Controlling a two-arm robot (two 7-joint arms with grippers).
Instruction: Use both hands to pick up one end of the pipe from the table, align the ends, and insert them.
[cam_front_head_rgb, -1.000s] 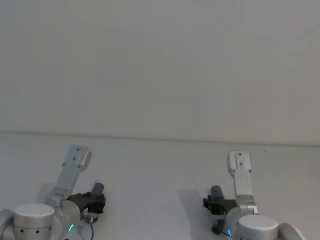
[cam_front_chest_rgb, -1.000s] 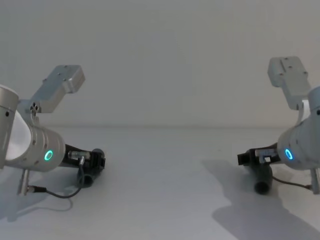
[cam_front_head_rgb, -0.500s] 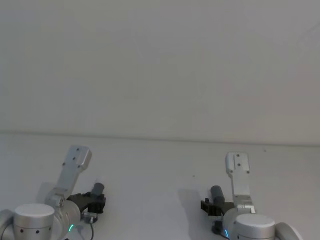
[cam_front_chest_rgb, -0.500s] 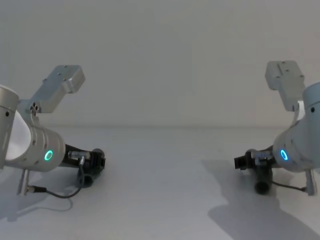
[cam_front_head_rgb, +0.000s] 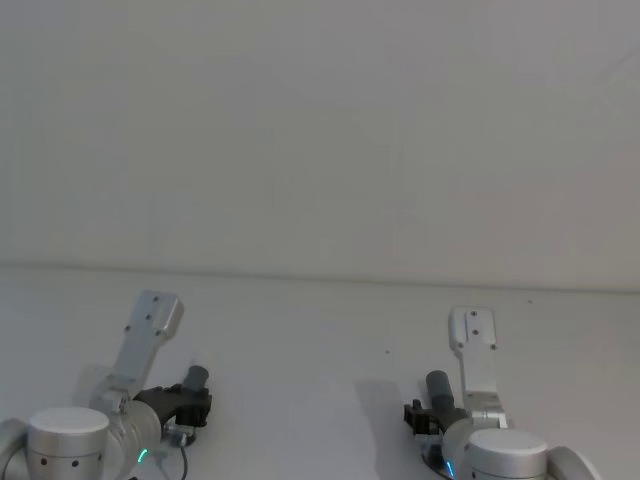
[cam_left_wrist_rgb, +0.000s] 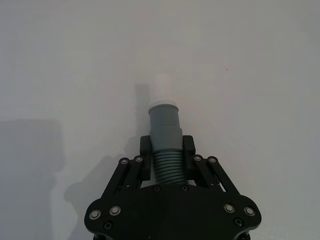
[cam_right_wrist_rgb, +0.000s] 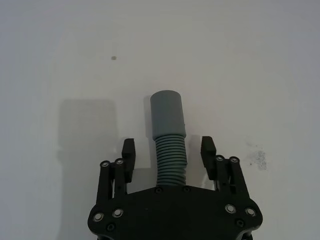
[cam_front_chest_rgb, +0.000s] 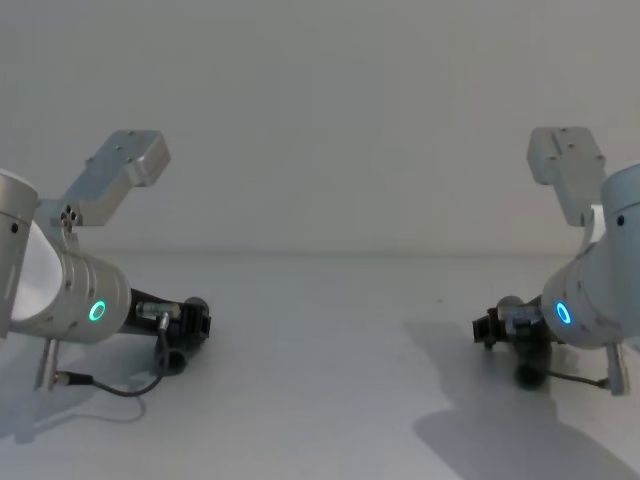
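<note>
Pinches the white-tipped hose piece (cam_left_wrist_rgb: 164, 131) in the left gripper (cam_left_wrist_rgb: 166, 150) near the table (cam_left_wrist_rgb: 260, 75) and straddles the socket piece (cam_right_wrist_rgb: 167, 117), lying lengthwise between the jaws, with the spread right gripper (cam_right_wrist_rgb: 169, 150)

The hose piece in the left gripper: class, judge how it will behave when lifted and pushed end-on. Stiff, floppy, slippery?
The hose piece probably bends under a push, since its middle is ribbed like a bellows. The left gripper is shut on those ribs, which likely resist slipping. Round, it may roll if dropped.
</note>
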